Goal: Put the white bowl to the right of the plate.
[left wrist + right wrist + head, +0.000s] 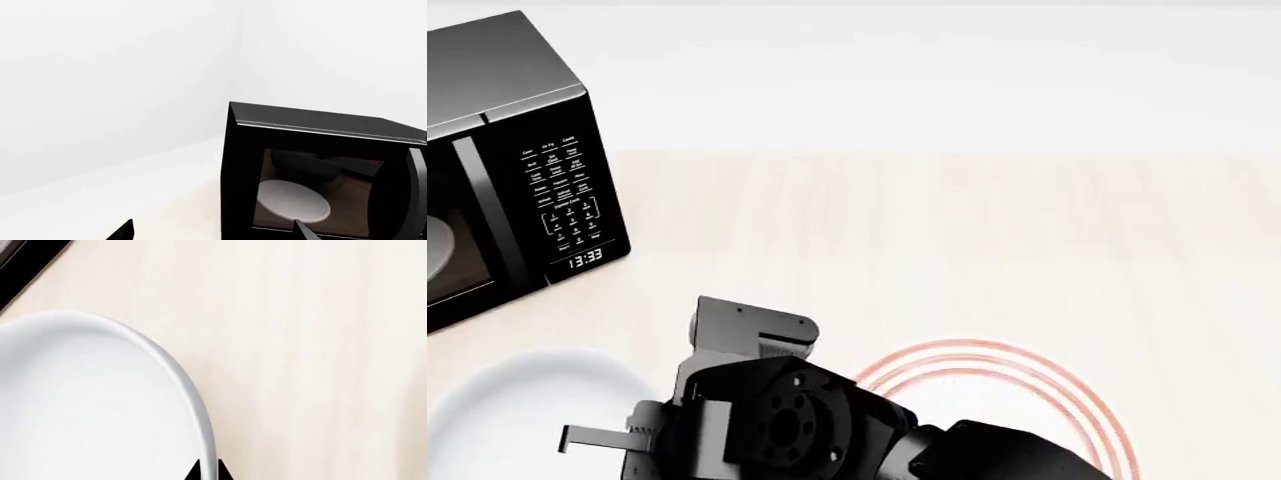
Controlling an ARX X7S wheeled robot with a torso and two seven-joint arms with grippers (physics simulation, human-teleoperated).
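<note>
The white bowl [521,410] is at the near left of the counter, left of the plate [1065,385], which has thin red rings and is partly hidden by my right arm [774,420]. In the right wrist view the bowl [87,405] fills the left side. My right gripper [207,471] is shut on its rim, with one fingertip inside the wall and one outside. I cannot tell whether the bowl is lifted. My left gripper [215,232] is open and empty, facing the microwave. It does not show in the head view.
A black microwave [507,170] stands at the far left of the pale wooden counter [961,240], its door shut, with a pale dish [293,200] seen through the glass. A white wall runs behind the counter.
</note>
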